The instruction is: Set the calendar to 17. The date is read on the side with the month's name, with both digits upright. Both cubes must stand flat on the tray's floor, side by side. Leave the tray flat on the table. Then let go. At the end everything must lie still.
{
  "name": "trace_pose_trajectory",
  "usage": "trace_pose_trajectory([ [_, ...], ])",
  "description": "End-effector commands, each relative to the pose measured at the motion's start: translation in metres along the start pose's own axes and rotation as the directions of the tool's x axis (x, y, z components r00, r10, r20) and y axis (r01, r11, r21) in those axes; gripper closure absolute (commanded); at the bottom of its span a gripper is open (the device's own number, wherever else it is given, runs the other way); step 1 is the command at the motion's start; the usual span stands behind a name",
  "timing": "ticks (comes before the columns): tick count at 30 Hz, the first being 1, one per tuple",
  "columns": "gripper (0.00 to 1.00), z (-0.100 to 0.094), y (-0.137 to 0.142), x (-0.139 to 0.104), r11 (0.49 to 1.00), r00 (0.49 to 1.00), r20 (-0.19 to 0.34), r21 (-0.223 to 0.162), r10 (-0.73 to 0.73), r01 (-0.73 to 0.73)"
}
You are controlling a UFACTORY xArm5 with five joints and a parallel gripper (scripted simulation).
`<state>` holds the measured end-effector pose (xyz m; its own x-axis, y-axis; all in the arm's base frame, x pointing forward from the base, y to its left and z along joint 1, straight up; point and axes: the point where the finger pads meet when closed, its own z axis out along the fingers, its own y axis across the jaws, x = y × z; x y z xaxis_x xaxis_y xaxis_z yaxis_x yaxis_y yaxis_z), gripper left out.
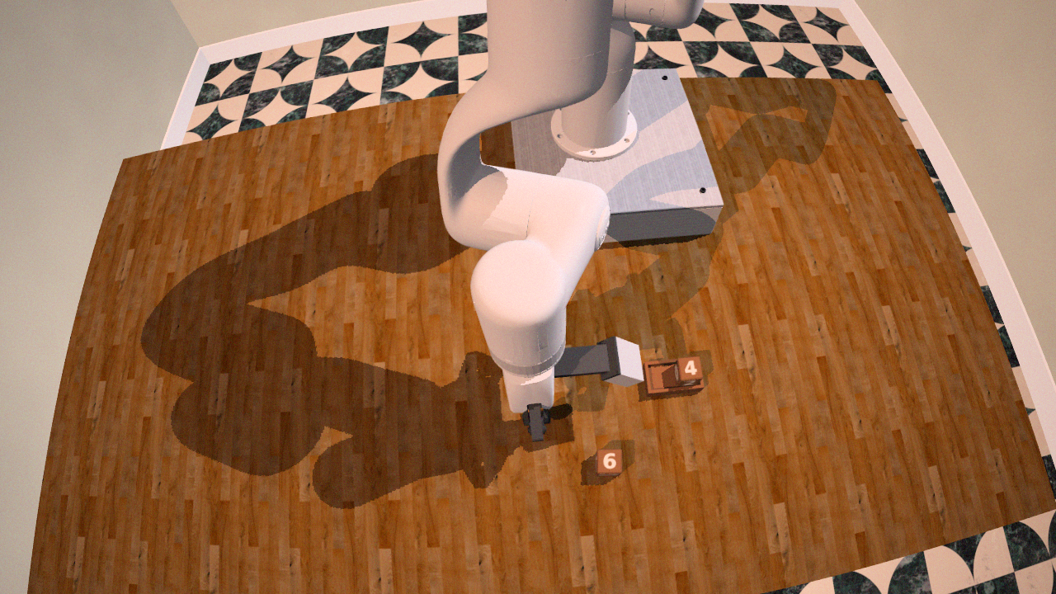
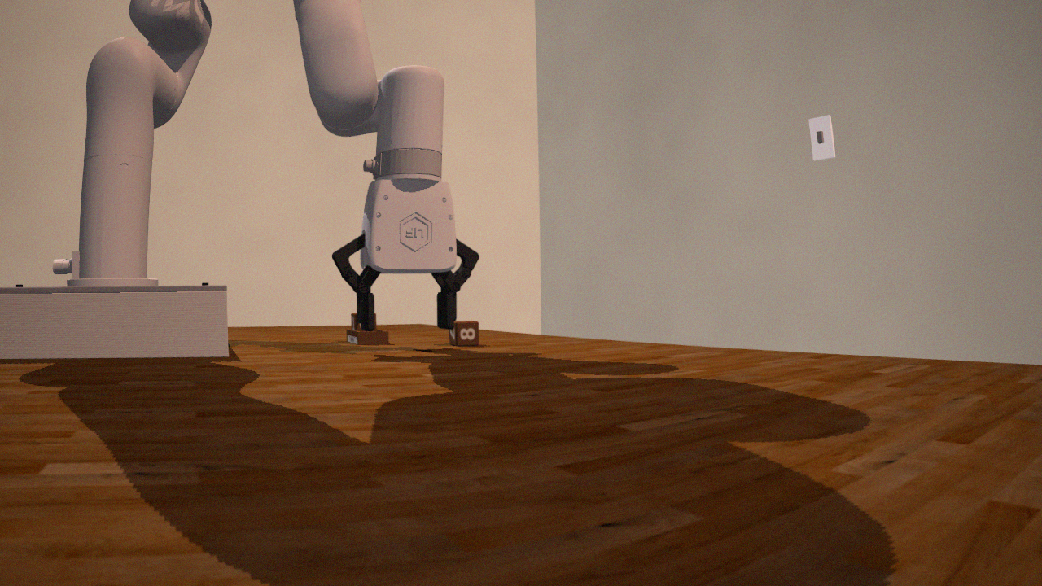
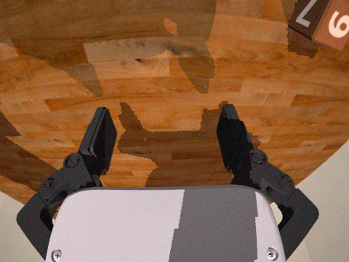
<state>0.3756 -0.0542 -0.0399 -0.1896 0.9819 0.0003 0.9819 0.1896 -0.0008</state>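
Note:
A brown wooden tray [image 1: 670, 377] lies on the table in front of the arm's base, with one cube [image 1: 690, 367] in its right half, its top face showing 4. The second cube [image 1: 608, 460] lies loose on the table nearer the front, top face 6; in the wrist view [image 3: 320, 20] it shows 7 and 6, and in the low side view [image 2: 465, 333] an 8. My gripper [image 1: 536, 424] is open and empty, fingers pointing down just above bare wood, left of the loose cube. It also shows in the side view [image 2: 404, 309] and the wrist view [image 3: 167, 141].
The arm's grey base plate [image 1: 627, 162] stands at the back. The arm's dark shadow spreads over the left half of the table. The table's edges border a checkered floor [image 1: 332, 66].

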Motion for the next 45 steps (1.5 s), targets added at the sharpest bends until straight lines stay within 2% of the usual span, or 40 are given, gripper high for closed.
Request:
trace_pose_trajectory([
  [1, 0.00, -0.0008, 0.0012, -0.0004, 1.000, 1.000, 0.001, -0.003, 0.000, 0.000],
  [40, 0.00, -0.0009, 0.0012, -0.0004, 1.000, 1.000, 0.001, -0.003, 0.000, 0.000],
  [45, 0.00, -0.0068, 0.0012, -0.0003, 1.000, 1.000, 0.001, -0.003, 0.000, 0.000],
])
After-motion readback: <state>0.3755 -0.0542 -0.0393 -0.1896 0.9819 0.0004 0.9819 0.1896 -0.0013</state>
